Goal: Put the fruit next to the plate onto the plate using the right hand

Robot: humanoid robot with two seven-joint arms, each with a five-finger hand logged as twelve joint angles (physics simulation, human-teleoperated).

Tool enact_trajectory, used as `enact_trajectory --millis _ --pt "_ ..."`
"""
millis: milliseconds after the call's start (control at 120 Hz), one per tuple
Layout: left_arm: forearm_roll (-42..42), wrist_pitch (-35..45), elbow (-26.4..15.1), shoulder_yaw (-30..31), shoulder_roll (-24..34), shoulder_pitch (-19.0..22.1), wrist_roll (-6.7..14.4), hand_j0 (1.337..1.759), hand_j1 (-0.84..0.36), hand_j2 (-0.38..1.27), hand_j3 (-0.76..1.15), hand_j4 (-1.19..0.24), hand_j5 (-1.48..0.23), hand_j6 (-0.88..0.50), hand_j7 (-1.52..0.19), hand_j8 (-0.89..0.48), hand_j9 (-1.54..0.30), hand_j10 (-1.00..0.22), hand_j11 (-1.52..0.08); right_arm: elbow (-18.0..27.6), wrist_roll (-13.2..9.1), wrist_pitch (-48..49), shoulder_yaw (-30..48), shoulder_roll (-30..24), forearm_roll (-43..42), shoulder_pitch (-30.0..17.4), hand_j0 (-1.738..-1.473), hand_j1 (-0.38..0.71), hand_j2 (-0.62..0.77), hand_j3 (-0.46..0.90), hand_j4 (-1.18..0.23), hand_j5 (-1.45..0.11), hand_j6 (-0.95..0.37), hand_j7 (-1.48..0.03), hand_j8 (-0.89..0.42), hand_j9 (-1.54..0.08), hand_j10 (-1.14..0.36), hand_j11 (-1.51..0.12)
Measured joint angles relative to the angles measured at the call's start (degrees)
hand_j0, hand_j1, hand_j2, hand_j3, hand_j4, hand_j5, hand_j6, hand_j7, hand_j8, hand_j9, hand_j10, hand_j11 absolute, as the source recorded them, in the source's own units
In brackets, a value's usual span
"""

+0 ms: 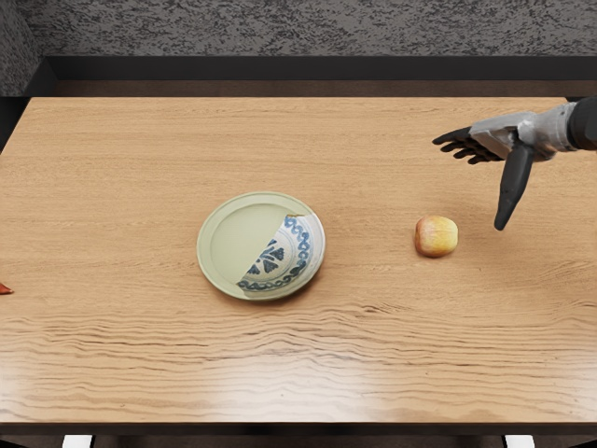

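Wooden table [140, 317] bears the plate [231, 239]; apple [436, 235] lies on wood right of it, axis unclear; my right hand [497, 140] hovers spread, empty.

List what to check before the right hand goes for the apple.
1. Right hand open, holding nothing: ok.
2. Apple lies on the table, right of the plate and apart from it: ok.
3. Hand lined up over the apple: not ok; it hangs farther back and to the right.
4. Plate flat, face up: ok.
5. Hand's height over the table: cannot tell.
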Motion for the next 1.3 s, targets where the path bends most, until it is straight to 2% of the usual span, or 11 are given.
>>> enact_trajectory --millis 158,275,425,650,800,1125,1300 --pt "0.0 0.0 0.0 0.0 0.0 0.0 0.0 1.658 0.35 0.0 0.0 0.0 0.0 0.0 0.0 0.0 0.0 0.0 0.0 0.2 -0.4 0.0 0.0 0.1 -0.1 0.4 -1.658 -0.35 0.0 0.0 0.0 0.0 -0.01 0.0 0.0 0.0 0.0 0.0" --pt "0.0 0.0 0.0 0.0 0.0 0.0 0.0 1.658 0.35 0.0 0.0 0.0 0.0 0.0 0.0 0.0 0.0 0.0 0.0 4.5 -5.5 0.0 0.5 0.4 0.2 1.7 -1.658 -0.35 0.0 0.0 0.0 0.0 -0.01 0.0 0.0 0.0 0.0 0.0" --pt "0.0 0.0 0.0 0.0 0.0 0.0 0.0 1.658 0.35 0.0 0.0 0.0 0.0 0.0 0.0 0.0 0.0 0.0 0.0 12.3 -7.7 0.0 1.3 0.6 0.9 1.8 -1.658 -0.35 0.0 0.0 0.0 0.0 0.0 0.0 0.0 0.0 0.0 0.0" --pt "0.0 0.0 0.0 0.0 0.0 0.0 0.0 1.658 0.35 0.0 0.0 0.0 0.0 0.0 0.0 0.0 0.0 0.0 0.0 20.5 -8.3 0.0 1.3 0.2 -7.8 0.5 -1.658 -0.35 0.0 0.0 0.0 0.0 0.0 0.0 0.0 0.0 0.0 0.0" --pt "0.0 0.0 0.0 0.0 0.0 0.0 0.0 1.658 0.35 0.0 0.0 0.0 0.0 0.0 0.0 0.0 0.0 0.0 0.0 23.3 -8.3 -3.8 1.4 1.4 -15.2 -2.6 -1.658 -0.35 0.0 0.0 0.0 0.0 0.0 0.0 0.0 0.0 0.0 0.0" --pt "0.0 0.0 0.0 0.0 0.0 0.0 0.0 1.658 0.35 0.0 0.0 0.0 0.0 0.0 0.0 0.0 0.0 0.0 0.0 23.8 -8.4 -15.8 1.8 3.3 -25.8 -9.2 -1.658 -0.35 0.0 0.0 -0.01 0.0 -0.01 0.0 -0.01 0.0 -0.01 0.0" --pt "0.0 0.0 0.0 0.0 0.0 0.0 0.0 1.658 0.35 0.0 0.0 0.0 0.0 0.0 0.0 0.0 0.0 0.0 0.0 23.7 -8.4 -19.0 1.8 4.0 -29.6 -12.5 -1.658 -0.26 -0.01 0.0 -0.08 -0.09 -0.08 -0.09 -0.08 -0.09 -0.07 -0.09"
